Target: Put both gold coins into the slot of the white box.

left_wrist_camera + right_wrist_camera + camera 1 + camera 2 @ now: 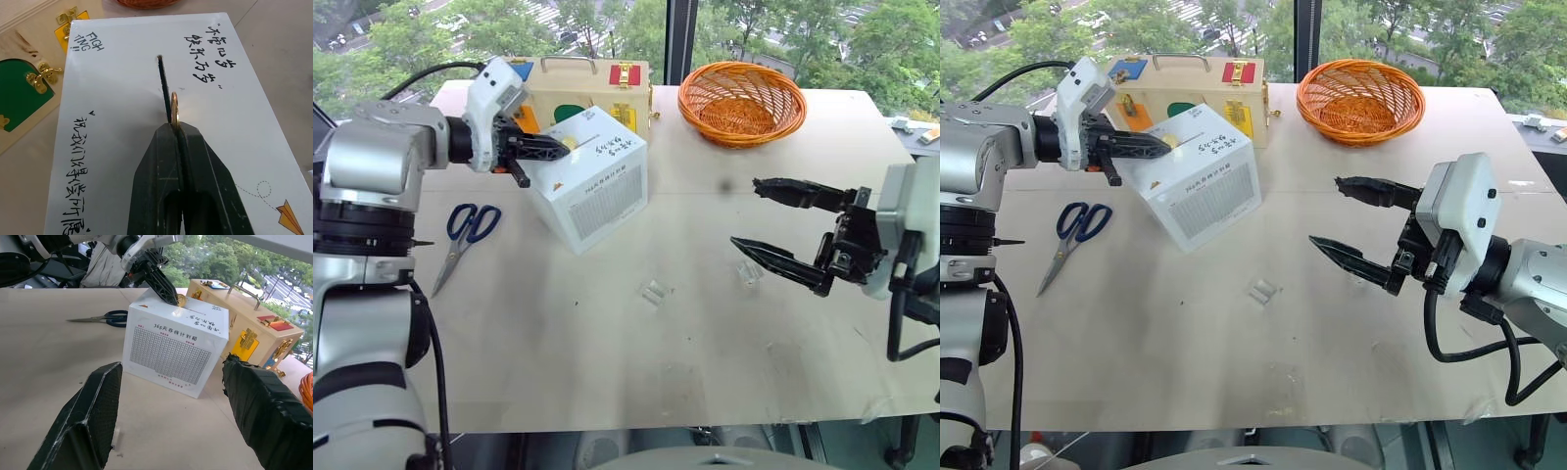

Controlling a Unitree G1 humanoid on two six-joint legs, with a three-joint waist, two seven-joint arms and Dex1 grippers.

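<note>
- Up in the upper left of the head views, we see the left gripper [548, 149] reaching in level from the left over the top of the white box [597, 186].
- Its fingers are pinched narrow on one gold coin [174, 108], held on edge right at the slot [163, 85].
- At the right, the right gripper [1347, 220] hangs above the table [607, 343], pointing left, fingers wide apart and holding nothing.

One gold coin [174, 107], one white box [592, 181], one wooden case [597, 83], one orange basket [741, 101], one pair of scissors [465, 235] and two clear plastic holders [653, 292] [748, 271] are counted.
</note>
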